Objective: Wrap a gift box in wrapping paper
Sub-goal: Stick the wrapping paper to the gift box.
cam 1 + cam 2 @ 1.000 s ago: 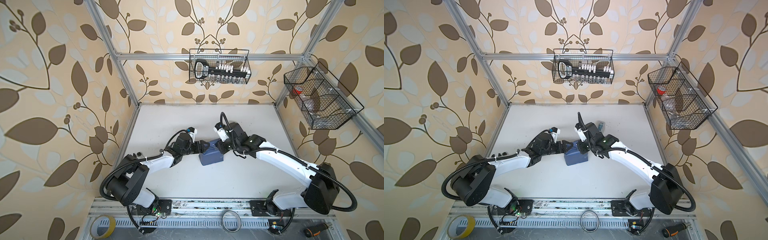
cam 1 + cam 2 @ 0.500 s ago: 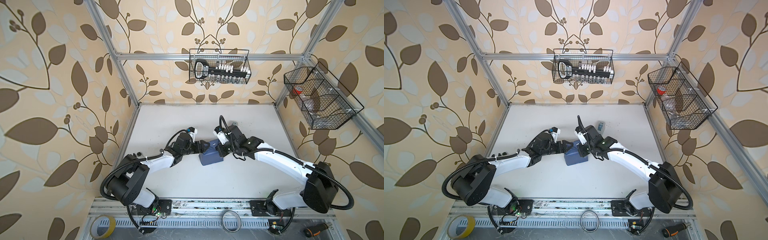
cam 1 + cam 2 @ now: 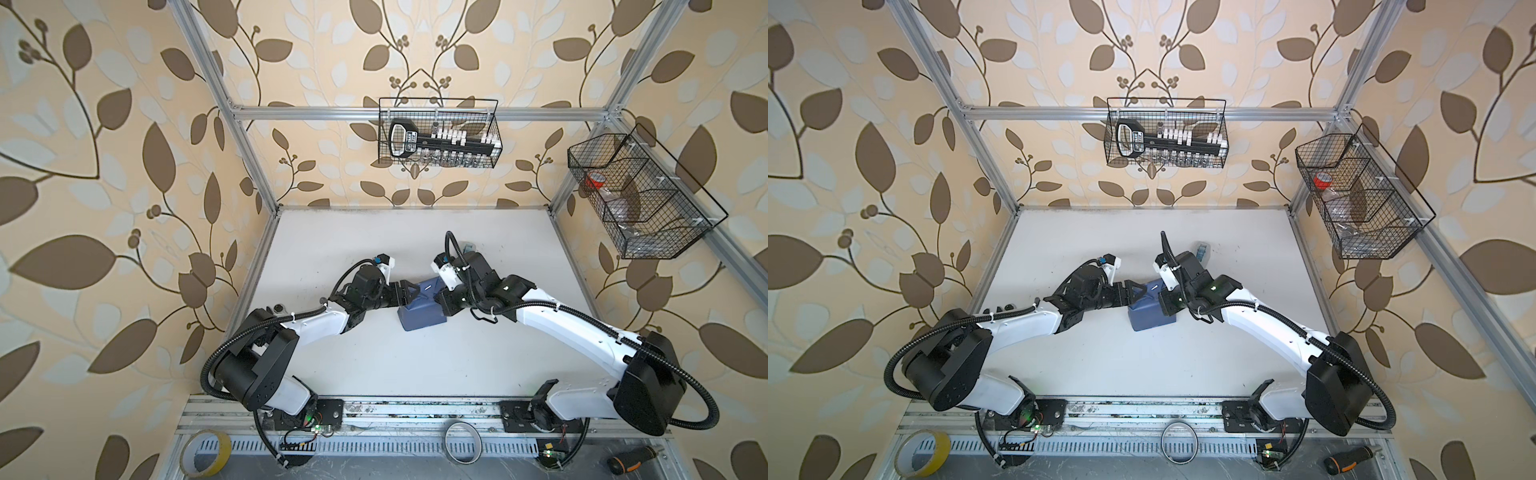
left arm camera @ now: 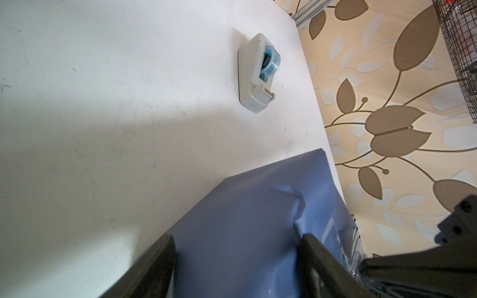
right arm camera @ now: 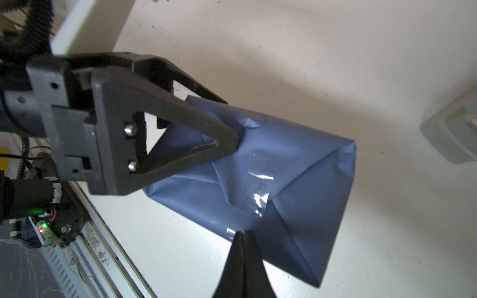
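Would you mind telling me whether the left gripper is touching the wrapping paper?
Touching: in the right wrist view a fingertip of the left gripper dents the wrapping paper.

Soft light, broad shadows, sheen on wrapping paper point(image 4: 258, 219)

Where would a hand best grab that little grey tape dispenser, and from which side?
Probably mid-body, pinching the two flat side walls of the tape dispenser, coming straight down from above. It stands upright on the table, narrow across those walls; avoid the cutter end.
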Controlling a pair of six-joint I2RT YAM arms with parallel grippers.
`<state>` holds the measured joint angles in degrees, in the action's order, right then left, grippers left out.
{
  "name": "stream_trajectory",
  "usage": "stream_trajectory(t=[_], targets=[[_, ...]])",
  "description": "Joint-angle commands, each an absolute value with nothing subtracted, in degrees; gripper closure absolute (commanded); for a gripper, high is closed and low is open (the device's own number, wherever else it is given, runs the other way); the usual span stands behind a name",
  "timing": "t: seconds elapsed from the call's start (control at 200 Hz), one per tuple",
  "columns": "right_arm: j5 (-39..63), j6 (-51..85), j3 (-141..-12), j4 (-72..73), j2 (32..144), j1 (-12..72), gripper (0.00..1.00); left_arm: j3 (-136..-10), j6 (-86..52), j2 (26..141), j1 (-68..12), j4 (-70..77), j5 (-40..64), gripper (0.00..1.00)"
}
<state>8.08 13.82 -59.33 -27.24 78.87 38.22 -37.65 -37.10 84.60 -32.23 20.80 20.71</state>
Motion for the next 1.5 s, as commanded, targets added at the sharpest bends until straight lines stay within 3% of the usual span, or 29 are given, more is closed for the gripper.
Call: stream_trajectory(t=[0.0, 0.68, 0.975, 1.494], targets=[[9.67, 14.32, -62.62, -24.71, 81.33, 37.97, 0.95, -36.13, -34.01, 87.45, -32.63, 10.46, 18.81, 0.23], [7.66, 15.10, -67.25, -19.89, 91.93, 33.43, 0.96, -36.36, -33.79, 87.93, -32.67, 10.81, 19.28, 0.23], [13.94, 16.20, -63.26, -18.00, 84.72, 33.17, 0.92, -36.59, -33.88, 87.90, -32.69, 10.90, 18.99, 0.23], [14.06, 17.43, -51.13, -20.17, 77.63, 35.58, 0.92, -38.40, -34.00, 88.01, -32.66, 10.33, 18.90, 0.22]])
